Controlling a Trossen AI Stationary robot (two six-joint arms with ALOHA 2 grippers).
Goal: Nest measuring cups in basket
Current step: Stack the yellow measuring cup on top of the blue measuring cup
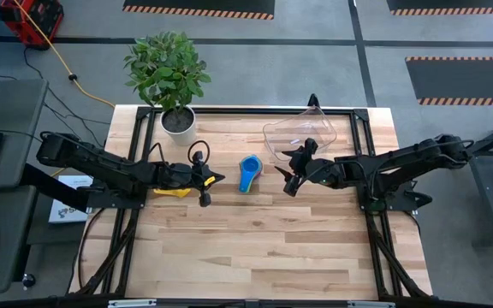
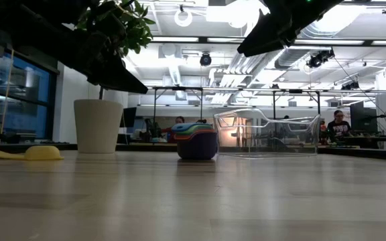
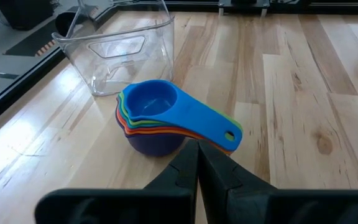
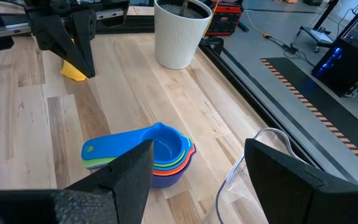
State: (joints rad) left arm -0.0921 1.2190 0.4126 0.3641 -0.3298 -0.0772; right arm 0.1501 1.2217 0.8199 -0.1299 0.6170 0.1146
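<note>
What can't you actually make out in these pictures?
- How many cups sit in the nested stack: in both wrist views only rims show under the top blue cup.
- Yellow cup: the left arm covers most of it from above.
- Both grippers: only dark shapes in the low view.

From overhead I saw the stacked measuring cups [image 1: 249,172] on the table [image 1: 255,248], blue one on top, between the two arms. The basket [image 1: 299,134] sat just beside the stack, toward the right arm. My left gripper [image 1: 208,180] was closed, near the stack; a yellow cup [image 1: 171,192] lay under that arm. The right gripper [image 1: 288,168] stood open at the basket's near edge. A plant pot [image 1: 178,121] stood at the far left corner.
</note>
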